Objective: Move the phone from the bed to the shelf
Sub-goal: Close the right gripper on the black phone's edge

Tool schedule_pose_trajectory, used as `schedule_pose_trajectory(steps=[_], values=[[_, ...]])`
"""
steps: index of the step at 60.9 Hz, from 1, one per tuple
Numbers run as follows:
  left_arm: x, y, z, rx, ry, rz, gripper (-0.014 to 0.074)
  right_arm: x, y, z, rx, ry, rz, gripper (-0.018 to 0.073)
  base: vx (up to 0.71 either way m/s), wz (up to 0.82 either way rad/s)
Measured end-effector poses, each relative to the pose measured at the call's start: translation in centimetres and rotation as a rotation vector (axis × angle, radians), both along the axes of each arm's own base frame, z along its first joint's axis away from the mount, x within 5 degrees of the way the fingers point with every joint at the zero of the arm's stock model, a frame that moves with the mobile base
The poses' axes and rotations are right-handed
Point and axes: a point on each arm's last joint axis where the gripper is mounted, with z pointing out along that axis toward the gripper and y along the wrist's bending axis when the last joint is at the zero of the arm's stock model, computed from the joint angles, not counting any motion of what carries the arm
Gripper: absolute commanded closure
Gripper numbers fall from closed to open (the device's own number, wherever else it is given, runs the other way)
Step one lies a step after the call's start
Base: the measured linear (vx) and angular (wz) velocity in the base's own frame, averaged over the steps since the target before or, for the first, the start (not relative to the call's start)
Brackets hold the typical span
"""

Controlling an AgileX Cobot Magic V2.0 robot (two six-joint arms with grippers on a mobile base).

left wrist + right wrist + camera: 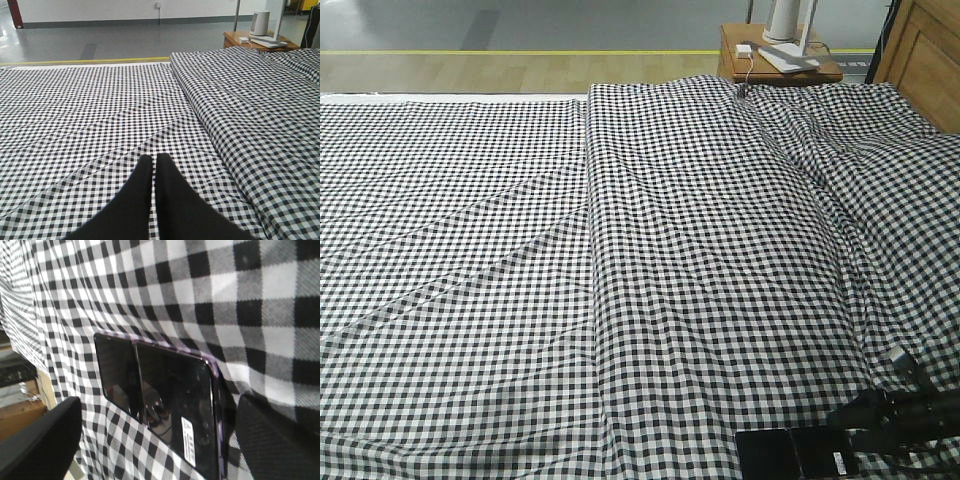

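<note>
1. Right claw (157,412) spread, flanking the glossy black creased rectangular phone (165,400) (lower end cut off), which lies flat on the black-and-white gingham bed (620,250), at its near edge.
2. Left claw (152,167) pressed together above the fabric.
3. Beyond: reddish-brown wooden nightstand (782,62), grey floor (100,40).

I see black-and-white small-check gingham across the wide fabric-covered bed (620,250), and glossy black, a purple edge and a white sticker (188,441) on the flat rectangular phone (167,390).
</note>
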Motion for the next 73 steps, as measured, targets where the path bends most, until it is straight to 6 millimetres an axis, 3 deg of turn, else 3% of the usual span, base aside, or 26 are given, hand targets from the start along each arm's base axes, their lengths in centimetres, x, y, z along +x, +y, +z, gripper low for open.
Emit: schedule_pose_trajectory(steps=[16,28,53,63,73], values=[[0.0,0.0,0.0,0.000,0.000,0.000,0.0596,-0.8,0.8,-1.3,0.069,0.035,-0.016,-0.0029,0.00,0.00],[0.0,0.0,0.0,0.000,0.000,0.000,0.0596,-0.6,1.3,-1.1,0.108,0.036,-0.016,-0.0029,0.00,0.00],[0.0,0.0,0.0,0.000,0.000,0.000,0.0596,0.8,5.9,-1.1,0.107,0.043,0.132,-0.0020,0.00,0.00],[0.0,0.0,0.0,0.000,0.000,0.000,0.0596,0.9,6.3,-1.1,0.105,0.035,0.150,0.0074,0.00,0.00],[0.0,0.0,0.0,0.000,0.000,0.000,0.0596,0.9,6.3,-1.2,0.100,0.027,0.156,0.0284,0.00,0.00]])
